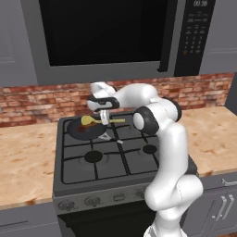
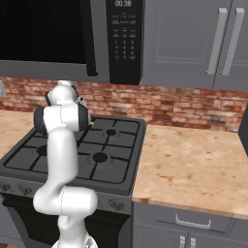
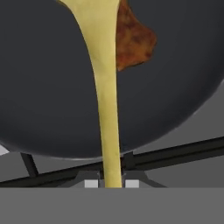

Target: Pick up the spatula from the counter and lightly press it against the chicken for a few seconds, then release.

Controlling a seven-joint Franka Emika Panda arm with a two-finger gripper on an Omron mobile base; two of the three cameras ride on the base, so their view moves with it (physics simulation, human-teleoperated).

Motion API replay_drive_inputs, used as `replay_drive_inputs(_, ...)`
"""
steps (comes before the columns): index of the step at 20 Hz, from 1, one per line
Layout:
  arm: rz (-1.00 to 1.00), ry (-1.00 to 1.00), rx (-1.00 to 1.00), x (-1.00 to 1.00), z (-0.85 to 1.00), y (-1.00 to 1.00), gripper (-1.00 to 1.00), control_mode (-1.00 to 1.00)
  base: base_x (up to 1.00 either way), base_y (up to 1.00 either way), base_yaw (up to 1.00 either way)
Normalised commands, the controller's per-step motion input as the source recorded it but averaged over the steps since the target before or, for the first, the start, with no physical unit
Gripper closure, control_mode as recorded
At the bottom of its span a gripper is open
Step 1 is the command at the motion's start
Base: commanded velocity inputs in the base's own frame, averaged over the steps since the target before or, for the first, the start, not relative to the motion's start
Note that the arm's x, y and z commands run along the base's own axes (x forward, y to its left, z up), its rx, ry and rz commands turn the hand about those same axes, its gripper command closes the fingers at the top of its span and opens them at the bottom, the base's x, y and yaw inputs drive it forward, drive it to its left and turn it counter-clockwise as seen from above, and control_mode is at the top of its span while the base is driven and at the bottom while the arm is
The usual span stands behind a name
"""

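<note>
Slim pale-yellow spatula (image 3: pixel 107 109), widening toward its blade, overlaps the reddish-brown chicken (image 3: pixel 134 41)

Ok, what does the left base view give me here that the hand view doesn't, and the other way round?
Left base view: the microwave, brick wall, counter, whole stove and the arm reaching over the pan. Hand view: close up, the tool shut on the spatula handle, the blade overlapping the chicken. Both: spatula, pan, chicken, burner grate.
</note>
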Motion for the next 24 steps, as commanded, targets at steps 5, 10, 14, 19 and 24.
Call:
replay_drive_inputs(5,0.00,0.03,-0.04,0.00,-0.10,0.00,1.00,-1.00,0.00,0.00,0.00)
replay_drive_inputs(10,0.00,0.03,-0.05,0.00,-0.12,0.04,1.00,-1.00,0.00,0.00,0.00)
replay_drive_inputs(14,0.00,0.01,-0.04,0.00,-0.11,0.06,1.00,-1.00,0.00,0.00,0.00)
replay_drive_inputs(19,0.01,0.00,-0.03,0.00,-0.05,0.02,1.00,-1.00,0.00,0.00,0.00)
replay_drive_inputs(24,0.01,0.00,-0.03,0.00,-0.02,0.01,1.00,-1.00,0.00,0.00,0.00)
